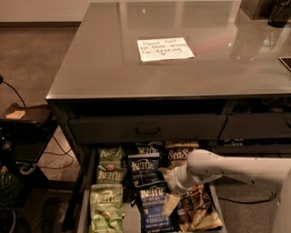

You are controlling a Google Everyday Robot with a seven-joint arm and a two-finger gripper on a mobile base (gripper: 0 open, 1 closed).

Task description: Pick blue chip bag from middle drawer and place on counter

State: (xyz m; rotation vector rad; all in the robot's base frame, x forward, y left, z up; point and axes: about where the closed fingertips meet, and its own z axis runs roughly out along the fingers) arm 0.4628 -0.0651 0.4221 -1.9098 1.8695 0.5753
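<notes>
In middle drawer [84, 207], front centre: blue chip bag [152, 210] flat, green Kettle bag [105, 207] left. Tool [172, 193] over bag's right edge; open. Centre on bag, avoid brown bags [198, 211], lift clear to bench [113, 68].

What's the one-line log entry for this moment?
gripper: in middle drawer, at blue chip bag | bag: in drawer | stage: pick

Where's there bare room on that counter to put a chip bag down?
The counter is bare left of the note and along the front strip below it. Its far right corner holds dark items. The drawer is packed with bags; the hand is among them, beside the blue bag.
</notes>
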